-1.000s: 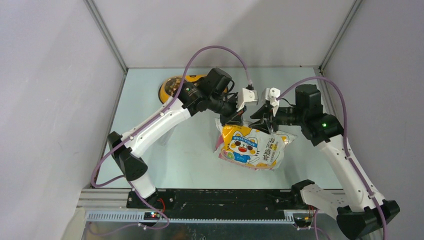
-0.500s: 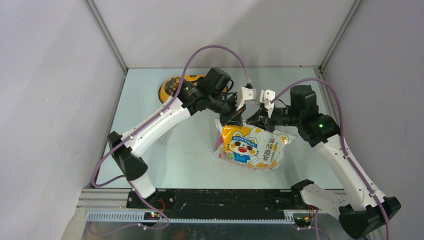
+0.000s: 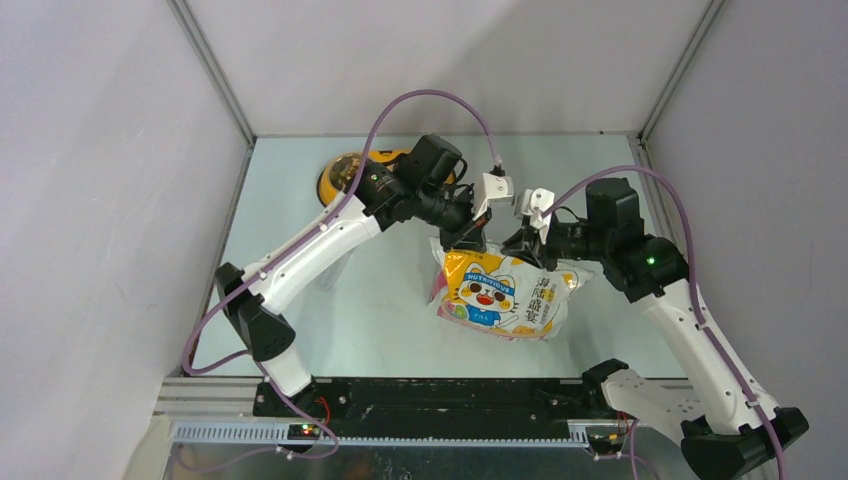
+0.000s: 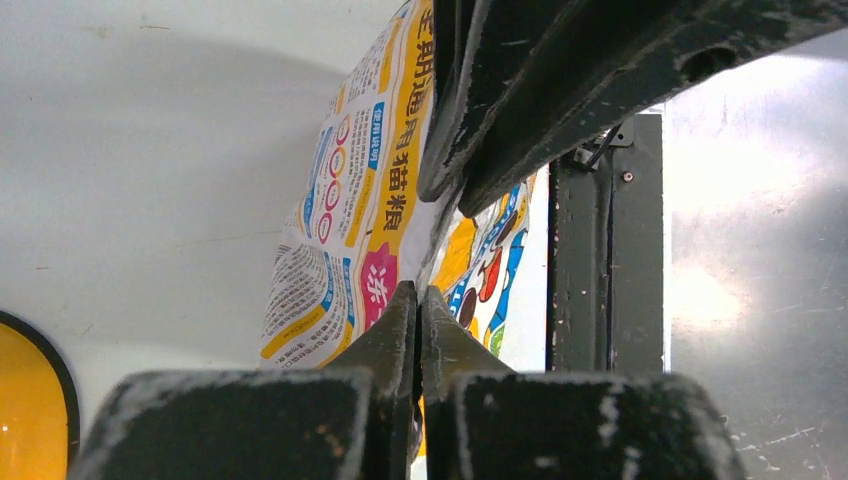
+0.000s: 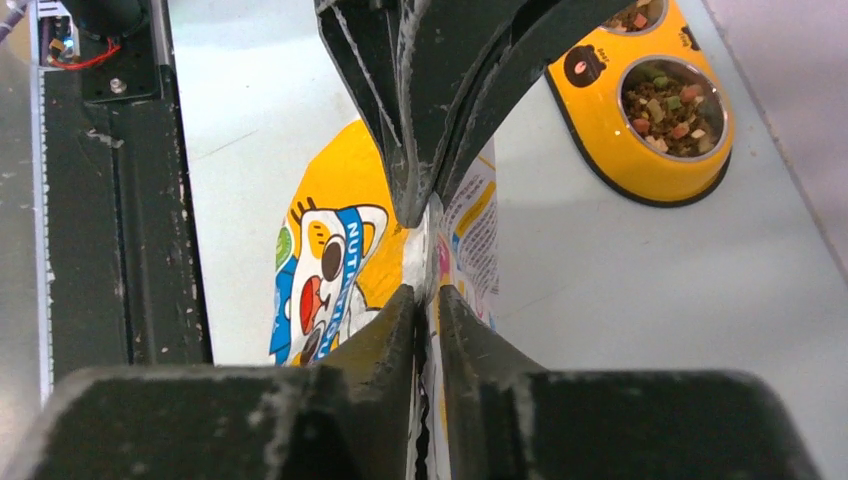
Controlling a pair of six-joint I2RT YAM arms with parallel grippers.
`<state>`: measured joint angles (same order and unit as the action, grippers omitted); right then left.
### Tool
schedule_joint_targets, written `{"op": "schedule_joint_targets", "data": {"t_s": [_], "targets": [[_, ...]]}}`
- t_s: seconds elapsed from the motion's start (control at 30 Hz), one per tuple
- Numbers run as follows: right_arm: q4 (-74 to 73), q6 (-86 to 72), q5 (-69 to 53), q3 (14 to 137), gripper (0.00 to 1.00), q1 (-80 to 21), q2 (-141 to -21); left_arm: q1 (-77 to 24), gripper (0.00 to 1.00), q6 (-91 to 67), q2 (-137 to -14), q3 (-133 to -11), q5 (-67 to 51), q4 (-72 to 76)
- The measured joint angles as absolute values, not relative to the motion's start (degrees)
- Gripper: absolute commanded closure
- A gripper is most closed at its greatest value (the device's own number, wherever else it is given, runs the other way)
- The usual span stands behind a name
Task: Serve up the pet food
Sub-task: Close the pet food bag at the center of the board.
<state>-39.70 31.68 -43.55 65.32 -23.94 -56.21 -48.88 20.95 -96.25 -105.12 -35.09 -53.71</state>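
The pet food bag (image 3: 500, 295), glossy yellow and white with a cartoon cat, stands in the middle of the table. My left gripper (image 3: 466, 236) is shut on the bag's top edge; in the left wrist view (image 4: 420, 296) its jaws pinch the bag (image 4: 345, 215). My right gripper (image 3: 528, 246) is shut on the same top edge just to the right; in the right wrist view (image 5: 428, 292) it pinches the bag (image 5: 330, 250). Brown and reddish kibble (image 5: 670, 105) lies in a bowl of the yellow feeder (image 5: 615, 150).
The yellow double-bowl feeder (image 3: 338, 178) sits at the far left behind my left arm; its edge shows in the left wrist view (image 4: 25, 395). A black rail (image 3: 450, 395) runs along the table's near edge. Grey walls enclose the table.
My right gripper has shut on the bag's top edge, next to my left gripper. The left gripper and bag have stayed put.
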Motion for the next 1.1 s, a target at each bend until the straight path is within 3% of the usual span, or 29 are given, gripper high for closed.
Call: {"op": "schedule_joint_targets", "data": {"t_s": [0.07,0.23,0.3,0.37,0.5,0.53,0.6,0.63,0.67,0.83,0.93,1.1], "targets": [[-40.45,31.83,-43.31,65.32,0.99,-23.62,-56.18,-48.88,1.0,20.95,-96.25,-105.12,-35.07,-53.65],[-40.8,31.9,-43.05,65.32,0.99,-23.35,-56.23,-48.88,1.0,20.95,-96.25,-105.12,-34.74,-53.25],[-40.66,31.81,-42.48,65.32,0.82,-23.35,-56.18,-48.88,1.0,20.95,-96.25,-105.12,-34.72,-53.15],[-40.66,31.55,-41.69,65.3,0.73,-23.38,-56.01,-48.88,1.0,20.93,-96.25,-105.12,-34.68,-52.84],[-41.21,31.68,-39.33,65.28,0.7,-22.92,-54.85,-48.88,1.0,20.93,-96.25,-105.12,-34.68,-52.84],[-41.47,31.75,-38.98,65.28,0.71,-22.79,-54.59,-48.88,1.0,20.93,-96.25,-105.12,-34.68,-52.84],[-42.28,32.12,-38.39,65.28,0.84,-22.55,-54.0,-48.9,1.0,20.93,-96.25,-105.12,-34.68,-52.86],[-42.54,32.32,-38.24,65.28,0.96,-22.48,-53.87,-48.9,1.0,20.93,-96.25,-105.12,-34.68,-52.86],[-43.03,32.38,-38.3,65.28,1.0,-22.46,-53.82,-48.95,1.0,20.93,-96.25,-105.12,-34.65,-52.82],[-43.68,32.86,-38.5,65.28,1.0,-22.46,-53.82,-49.08,1.0,20.95,-96.25,-105.21,-34.52,-52.9],[-43.7,32.86,-38.5,65.28,0.78,-22.35,-53.8,-49.17,1.0,20.95,-96.25,-105.23,-34.26,-52.84],[-45.1,33.54,-36.99,65.28,0.78,-21.85,-53.39,-49.3,1.0,20.95,-96.23,-105.23,-34.17,-52.86]]}}
